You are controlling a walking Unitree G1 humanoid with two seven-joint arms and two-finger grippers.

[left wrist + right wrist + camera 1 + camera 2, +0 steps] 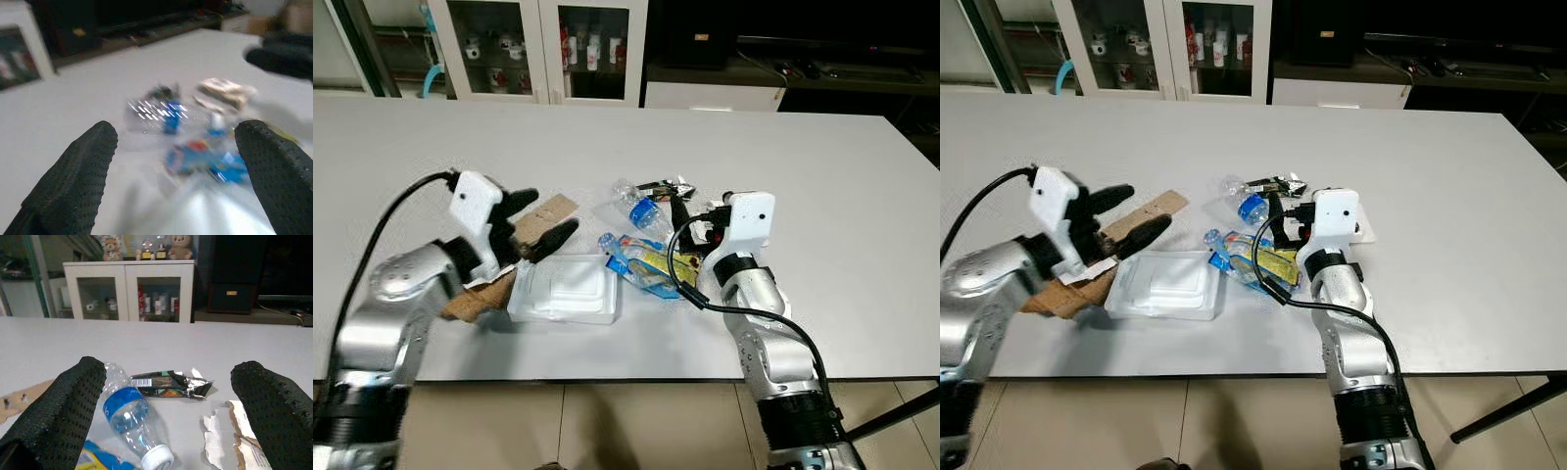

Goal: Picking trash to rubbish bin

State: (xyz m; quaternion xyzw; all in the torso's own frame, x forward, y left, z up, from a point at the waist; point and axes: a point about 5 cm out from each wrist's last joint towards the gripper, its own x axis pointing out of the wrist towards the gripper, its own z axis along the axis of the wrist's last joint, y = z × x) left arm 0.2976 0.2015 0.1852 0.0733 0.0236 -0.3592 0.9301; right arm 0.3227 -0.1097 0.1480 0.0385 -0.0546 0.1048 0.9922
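Observation:
A pile of trash lies mid-table: a crushed clear bottle (641,208) with a blue label, a foil wrapper (664,186), a blue-and-yellow snack bag (646,259), a clear plastic box (566,289) and a brown cardboard strip (551,211). My left gripper (543,220) hovers open over the cardboard, just left of the plastic box. My right gripper (683,227) stands open at the pile's right side, pointing at the bottle (128,416) and wrapper (168,382). Torn paper (234,438) lies by its right finger (274,401).
The white table (822,176) is bare to the right and far side of the pile. More cardboard (470,302) lies under my left forearm near the front edge. Glass-door cabinets (538,44) and a dark TV stand (803,49) stand beyond the table.

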